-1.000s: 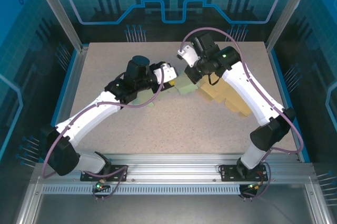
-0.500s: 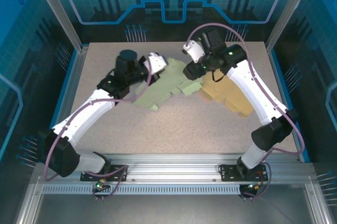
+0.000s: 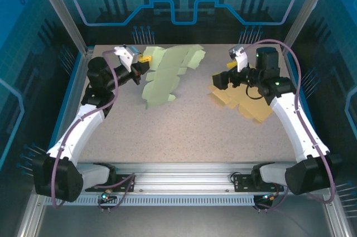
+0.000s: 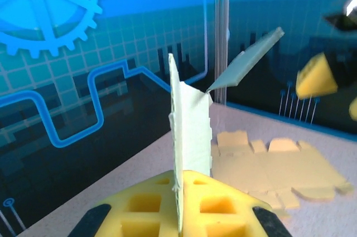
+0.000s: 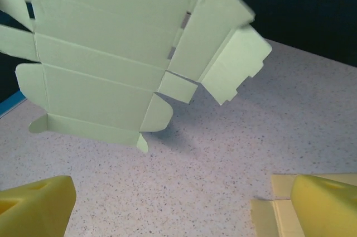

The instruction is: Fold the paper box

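Observation:
My left gripper [image 3: 144, 58] is shut on one edge of the pale green flat box blank [image 3: 164, 75] and holds it up off the table at the back centre. In the left wrist view the green blank [image 4: 191, 131] stands edge-on, pinched between the yellow pads of the left gripper [image 4: 182, 195]. My right gripper [image 3: 218, 80] hovers open to the right of it, apart from the sheet. Seen from the right wrist, the green blank [image 5: 106, 53] hangs unfolded with its flaps down. Below it, the right gripper [image 5: 178, 206] has only bare table between its fingers.
A stack of tan flat box blanks [image 3: 242, 103] lies on the table under and beside the right arm. Those tan blanks [image 4: 279, 170] are in the left wrist view too. Blue glass walls and metal posts [image 3: 78, 30] fence the speckled table [image 3: 189, 131].
The left arm swung left and back, lifting the green blank higher until it hangs upright. The right gripper came away from the blank and drew back to the right.

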Motion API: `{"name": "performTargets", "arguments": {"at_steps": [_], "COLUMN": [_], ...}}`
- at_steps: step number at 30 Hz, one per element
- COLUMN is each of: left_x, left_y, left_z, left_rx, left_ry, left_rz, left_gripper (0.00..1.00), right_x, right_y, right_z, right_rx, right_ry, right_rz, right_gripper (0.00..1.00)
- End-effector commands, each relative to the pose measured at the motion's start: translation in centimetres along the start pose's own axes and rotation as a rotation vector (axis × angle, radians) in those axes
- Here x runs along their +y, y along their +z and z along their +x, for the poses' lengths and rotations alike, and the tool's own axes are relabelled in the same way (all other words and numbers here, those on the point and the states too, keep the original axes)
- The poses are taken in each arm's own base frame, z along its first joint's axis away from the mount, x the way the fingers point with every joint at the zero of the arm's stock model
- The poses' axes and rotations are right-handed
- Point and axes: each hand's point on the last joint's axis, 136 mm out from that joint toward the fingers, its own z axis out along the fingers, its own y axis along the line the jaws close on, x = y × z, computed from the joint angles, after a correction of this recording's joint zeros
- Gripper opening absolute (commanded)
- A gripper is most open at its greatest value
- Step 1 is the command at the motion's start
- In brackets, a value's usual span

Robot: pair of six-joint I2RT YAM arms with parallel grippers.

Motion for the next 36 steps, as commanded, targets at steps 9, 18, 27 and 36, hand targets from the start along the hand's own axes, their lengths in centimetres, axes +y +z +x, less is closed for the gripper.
{"name": "performTargets", "arguments": {"at_steps": [9,18,27,36], "left_x": [-0.5,-0.7,-2.2,-3.1], "left_y": [-2.4,-2.3,-2.9,-3.7], "left_z": [-5.1,-5.7,-6.7,-7.1], "left_rx": [-0.28,-0.33,-0.329,-0.343], "left_ry": [-0.175,-0.231,-0.255,-0.242], "left_rz": [0.114,0.182,0.283,0.303], "left_gripper": [0.0,0.0,0.0,0.0], "right_x": [1.2,2.7,2.8,3.0], "right_y": [-2.1,-2.3,-1.8,1.3], "right_z": [-2.2,-3.5,-8.0,-10.6], "right_rx": [-0.29,-0.32,-0.35,-0.318], "right_ry": [-0.007,-0.095,-0.17,-0.158], "right_rz": [-0.168,-0.22,-0.296,-0.382], "right_gripper": [1.0,0.99,0.9,0.82]}}
